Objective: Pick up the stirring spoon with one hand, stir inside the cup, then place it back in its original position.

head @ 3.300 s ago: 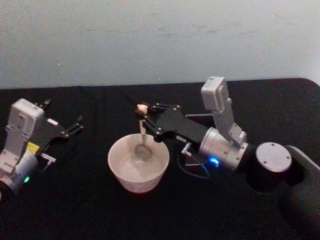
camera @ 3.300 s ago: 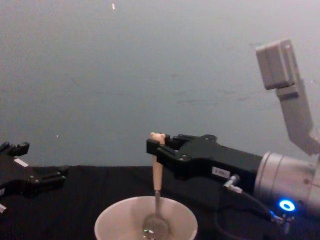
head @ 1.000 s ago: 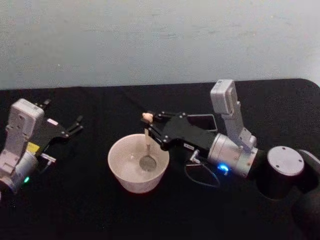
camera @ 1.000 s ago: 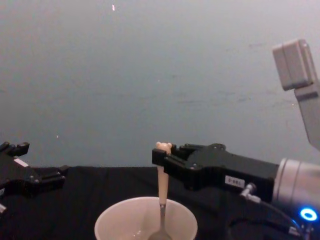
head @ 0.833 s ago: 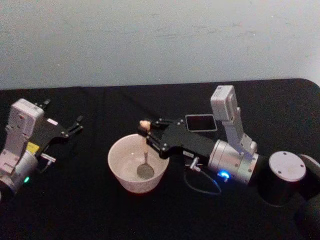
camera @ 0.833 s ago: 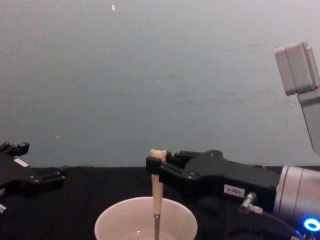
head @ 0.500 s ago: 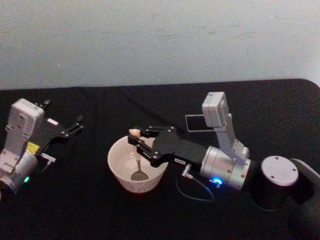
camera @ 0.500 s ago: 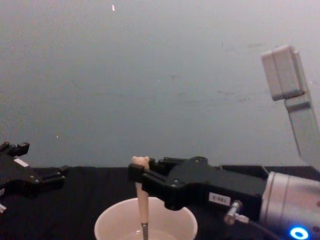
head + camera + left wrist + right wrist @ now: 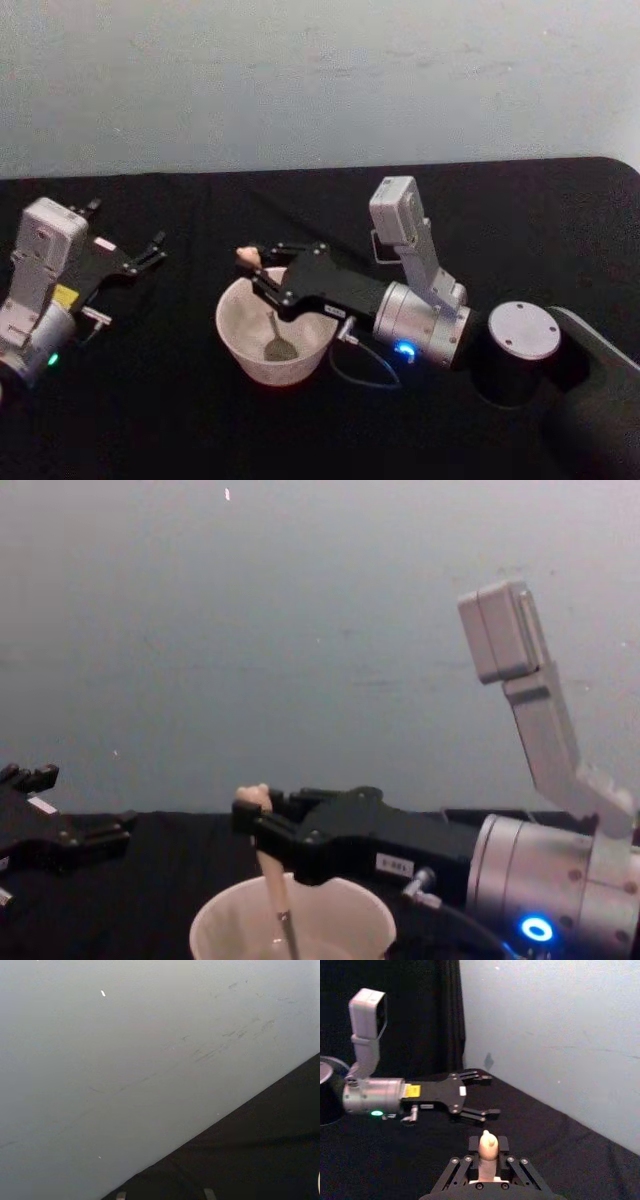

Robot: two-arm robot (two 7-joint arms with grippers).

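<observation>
Though labels are unreadable, right claw tight on stirring spoon in cup.

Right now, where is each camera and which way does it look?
Head view: high, looking down at the table; both arms, right gripper holding the stirring spoon in the cup.
Chest view: low, looking across toward the wall; right gripper up close.
Left wrist view: faces wall and table.
Right wrist view: looks past the spoon's bear head at the left gripper.
Head and chest share spoon and cup.
</observation>
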